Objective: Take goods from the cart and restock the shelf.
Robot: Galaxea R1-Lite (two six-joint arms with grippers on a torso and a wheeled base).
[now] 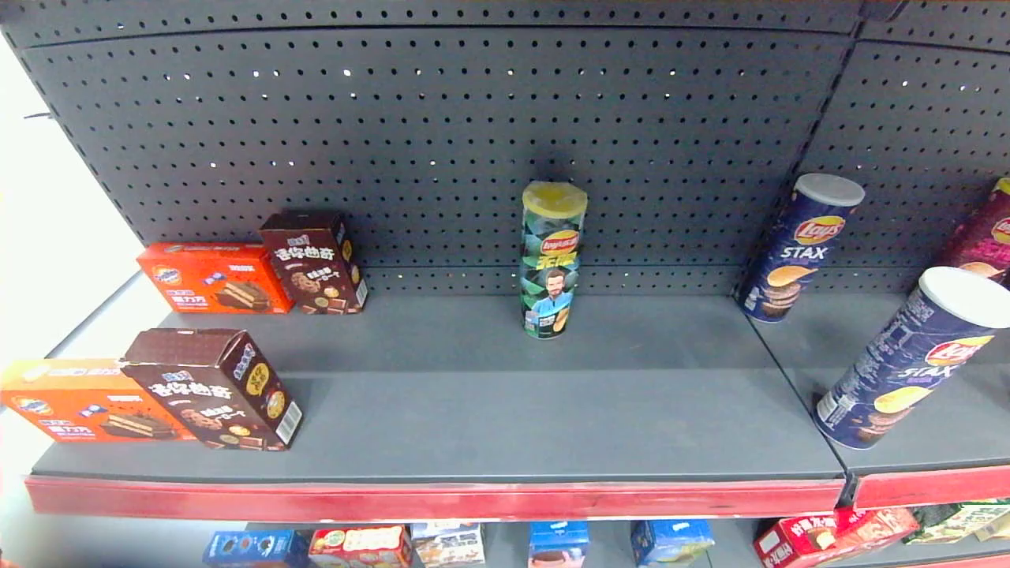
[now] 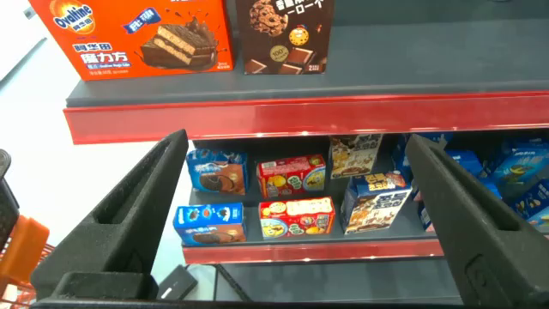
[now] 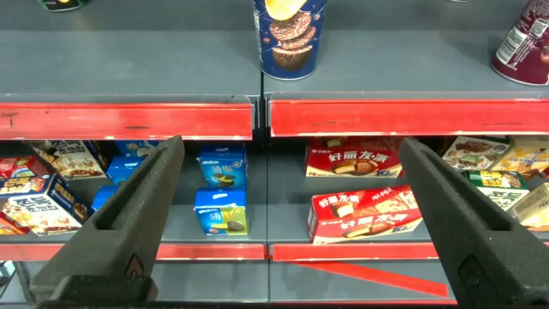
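A green chips can (image 1: pixel 554 260) with a yellow lid stands upright at the back middle of the dark shelf (image 1: pixel 505 410). Two blue chips cans (image 1: pixel 797 248) (image 1: pixel 907 363) stand on the shelf's right section, the nearer one also in the right wrist view (image 3: pixel 290 34). My left gripper (image 2: pixel 296 146) is open and holds nothing; it sits low in front of the shelf's left end, facing the red front strip (image 2: pixel 300 116). My right gripper (image 3: pixel 292 148) is open too, nothing between its fingers, facing the seam between two shelf sections.
Orange boxes (image 1: pixel 213 278) (image 1: pixel 87 401) and brown cookie boxes (image 1: pixel 316 260) (image 1: pixel 217 388) fill the shelf's left side. A purple can (image 1: pixel 986 233) stands far right. Lower shelves hold small snack boxes (image 2: pixel 292 176) (image 3: pixel 369 210). An orange object (image 2: pixel 21 249) sits low beside the left gripper.
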